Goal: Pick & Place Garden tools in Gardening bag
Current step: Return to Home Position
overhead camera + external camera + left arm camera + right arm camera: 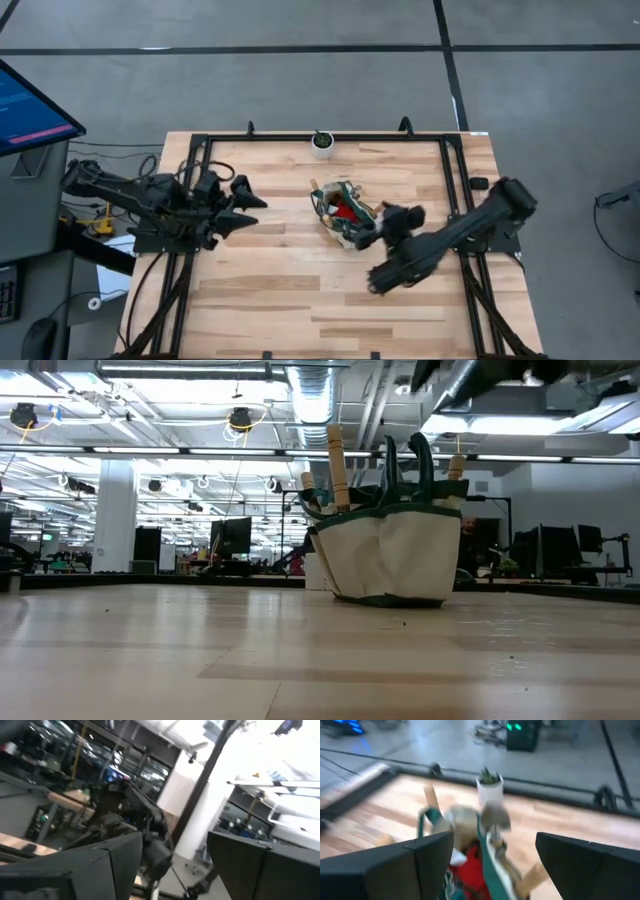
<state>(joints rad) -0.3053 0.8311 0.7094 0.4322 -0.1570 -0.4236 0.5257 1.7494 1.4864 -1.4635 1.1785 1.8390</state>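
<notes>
The cream gardening bag (343, 213) with dark green trim stands upright on its base in the middle of the table. It also shows in the low view (388, 550). Wooden tool handles (337, 465) stick up out of it, and a red item (472, 862) lies inside. My right gripper (374, 228) is open and empty, just above the bag's right side; in the right wrist view (495, 865) the bag shows between its two spread fingers. My left gripper (255, 207) is open and empty over the table's left part, held above the wood.
A small white pot (323, 144) with a green plant stands at the far edge, behind the bag. A black frame (455, 190) runs around the tabletop. Bare wood (300, 290) lies toward the near edge. A monitor (30, 110) stands left of the table.
</notes>
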